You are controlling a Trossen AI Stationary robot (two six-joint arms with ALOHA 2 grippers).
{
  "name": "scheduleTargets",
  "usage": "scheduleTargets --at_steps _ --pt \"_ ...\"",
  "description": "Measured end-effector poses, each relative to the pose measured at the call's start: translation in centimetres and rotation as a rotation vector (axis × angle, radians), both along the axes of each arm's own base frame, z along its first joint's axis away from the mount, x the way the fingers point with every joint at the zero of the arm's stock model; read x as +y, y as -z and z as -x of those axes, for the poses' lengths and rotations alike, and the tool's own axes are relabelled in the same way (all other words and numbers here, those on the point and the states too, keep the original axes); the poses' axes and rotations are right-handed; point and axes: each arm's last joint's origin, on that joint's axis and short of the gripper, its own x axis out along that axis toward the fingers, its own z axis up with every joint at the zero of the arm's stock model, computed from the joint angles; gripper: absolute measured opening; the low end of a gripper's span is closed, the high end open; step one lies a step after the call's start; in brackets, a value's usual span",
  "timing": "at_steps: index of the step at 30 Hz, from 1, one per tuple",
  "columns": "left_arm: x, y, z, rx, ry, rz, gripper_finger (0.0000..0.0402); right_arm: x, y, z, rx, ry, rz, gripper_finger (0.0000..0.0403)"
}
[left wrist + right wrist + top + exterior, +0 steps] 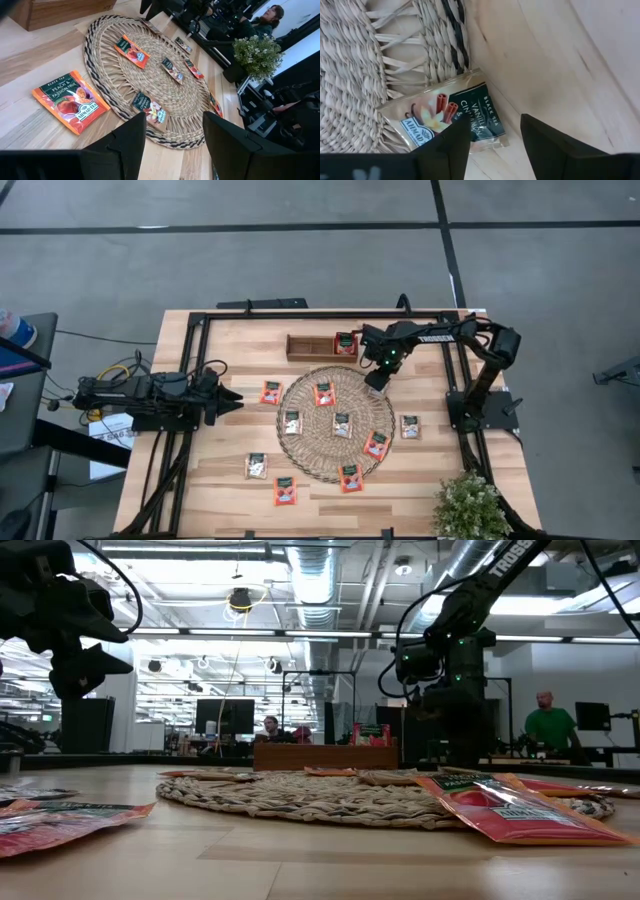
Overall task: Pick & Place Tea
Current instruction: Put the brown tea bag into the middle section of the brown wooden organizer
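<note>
A round woven mat [335,423], wooden tray [312,347] and potted plant [470,506] share the table [220,340].

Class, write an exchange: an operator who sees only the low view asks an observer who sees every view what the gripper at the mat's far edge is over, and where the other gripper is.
Operator: What lies under the right gripper?
Observer: A beige vanilla packet, partly on the mat, partly on the table; the jaws stand open above it.
Operator: Where is the left gripper?
Observer: Left of the mat, jaws open, pointing at a red packet on the table.
</note>
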Motion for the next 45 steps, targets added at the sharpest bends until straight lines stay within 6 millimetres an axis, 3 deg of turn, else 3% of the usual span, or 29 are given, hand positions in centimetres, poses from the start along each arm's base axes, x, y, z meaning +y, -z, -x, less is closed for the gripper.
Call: scheduleTargets --at_steps 12,32,39,45 --pt "0.0 0.0 0.0 0.000 0.000 0.000 0.0188 0.1 0.0 0.0 0.001 0.005 -0.014 0.0161" --pt "0.0 0.0 0.0 0.000 0.000 0.000 0.0188 0.1 -0.1 0.6 0.127 0.058 0.117 0.0132" --pt "0.0 0.0 0.0 0.000 0.000 0.000 0.0188 0.3 -2.0 0.9 0.060 0.079 0.146 0.0134" --pt "0.0 0.0 0.0 0.000 0.001 -0.001 0.0188 0.6 -3.1 1.1 0.007 -0.008 0.143 0.0134"
